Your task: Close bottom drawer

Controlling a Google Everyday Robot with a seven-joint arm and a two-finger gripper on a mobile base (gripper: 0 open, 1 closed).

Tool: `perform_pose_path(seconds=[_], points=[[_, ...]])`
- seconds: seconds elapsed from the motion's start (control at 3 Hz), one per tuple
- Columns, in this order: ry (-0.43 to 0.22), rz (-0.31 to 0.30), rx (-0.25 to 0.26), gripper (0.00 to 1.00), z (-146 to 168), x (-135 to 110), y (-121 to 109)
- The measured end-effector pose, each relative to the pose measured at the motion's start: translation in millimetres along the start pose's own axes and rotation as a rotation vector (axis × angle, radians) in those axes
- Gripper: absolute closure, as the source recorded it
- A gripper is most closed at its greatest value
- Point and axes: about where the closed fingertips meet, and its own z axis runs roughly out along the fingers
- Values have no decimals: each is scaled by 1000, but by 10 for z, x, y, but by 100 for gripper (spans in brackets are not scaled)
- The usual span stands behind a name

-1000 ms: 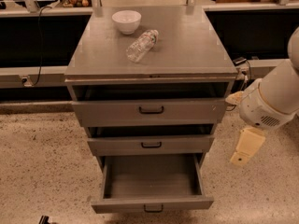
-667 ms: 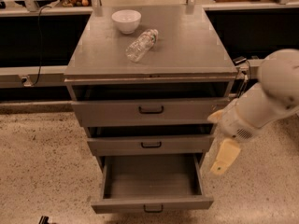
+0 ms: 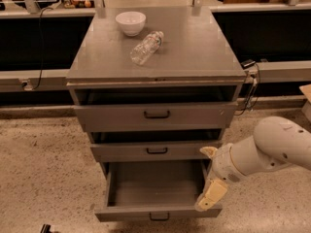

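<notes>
The bottom drawer (image 3: 155, 211) of the grey metal cabinet is pulled far out and empty, its low front with a small black handle near the bottom edge of the view. My gripper (image 3: 210, 194) hangs from the white arm at the drawer's right front corner, its cream fingers pointing down over the right side wall. The middle drawer (image 3: 156, 151) and the tall top drawer (image 3: 156, 114) above are each slightly ajar.
On the cabinet top (image 3: 194, 47) stand a white bowl (image 3: 130, 22) and a clear plastic bottle (image 3: 146, 47) lying on its side. Dark counters run behind the cabinet. A speckled floor (image 3: 43, 178) lies to the left and right.
My arm has swung left and down, bringing the gripper from beside the cabinet's right side to the open bottom drawer's right front corner. The drawers have not moved.
</notes>
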Motion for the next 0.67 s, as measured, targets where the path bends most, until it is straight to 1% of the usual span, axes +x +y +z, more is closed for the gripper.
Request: perform_pose_path(seconds=[0.33,0.67], points=[[-39,-33,115,0,-16,-3,-224],[19,15,33,0,508,165,-215]])
